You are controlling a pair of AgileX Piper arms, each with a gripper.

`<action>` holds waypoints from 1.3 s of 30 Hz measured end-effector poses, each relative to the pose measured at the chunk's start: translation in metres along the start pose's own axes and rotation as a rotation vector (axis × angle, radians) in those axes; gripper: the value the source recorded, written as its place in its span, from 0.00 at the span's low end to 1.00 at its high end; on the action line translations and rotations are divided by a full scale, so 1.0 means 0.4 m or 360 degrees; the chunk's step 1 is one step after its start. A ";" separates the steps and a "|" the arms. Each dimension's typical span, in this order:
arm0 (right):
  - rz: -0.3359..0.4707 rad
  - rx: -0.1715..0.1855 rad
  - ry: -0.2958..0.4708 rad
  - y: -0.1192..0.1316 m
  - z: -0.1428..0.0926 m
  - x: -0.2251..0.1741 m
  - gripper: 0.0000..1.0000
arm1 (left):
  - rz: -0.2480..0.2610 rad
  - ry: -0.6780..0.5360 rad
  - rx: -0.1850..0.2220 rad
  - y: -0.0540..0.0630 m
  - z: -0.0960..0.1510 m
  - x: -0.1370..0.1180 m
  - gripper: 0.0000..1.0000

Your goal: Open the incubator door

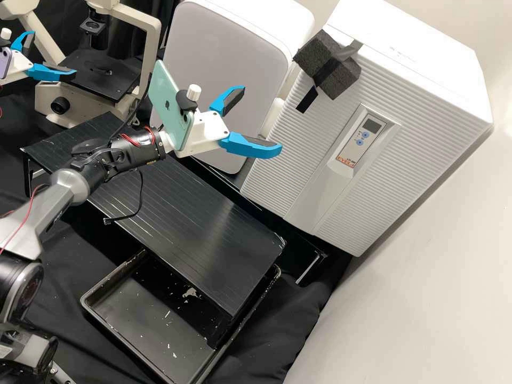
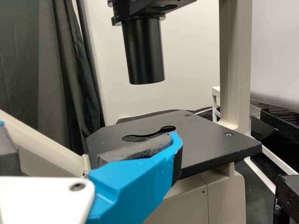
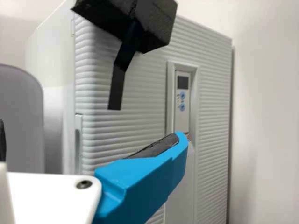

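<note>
**Pull Point and Handling**

The incubator [image 1: 421, 64] stood ahead of the right gripper [image 1: 261, 119], its ribbed door [image 1: 298, 154] shut. The right gripper's jaws were wide apart and unloaded; the left gripper [image 1: 53, 53], beside the microscope [image 1: 98, 80], was likewise spread and empty. The ribbed door was judged rigid, fairly heavy, slippery-faced and stiff at the seal. Recommended hold: the side recess [image 3: 78, 140]. The foam block [image 1: 337, 77] looked soft and liable to tear.
</note>
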 end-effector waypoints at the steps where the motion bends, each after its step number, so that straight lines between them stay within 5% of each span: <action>1: 0.0000 0.0002 0.0003 -0.001 -0.002 -0.002 1.00 | 0.0000 0.0000 0.0000 0.000 0.000 0.000 1.00; 14: 0.0087 -0.0145 -0.0056 -0.053 -0.014 0.003 1.00 | 0.0000 0.0000 0.0000 0.000 0.000 0.000 1.00; 39: 0.0021 -0.0211 -0.0165 -0.121 0.034 0.087 1.00 | 0.0000 0.0000 0.0000 0.000 0.000 0.000 1.00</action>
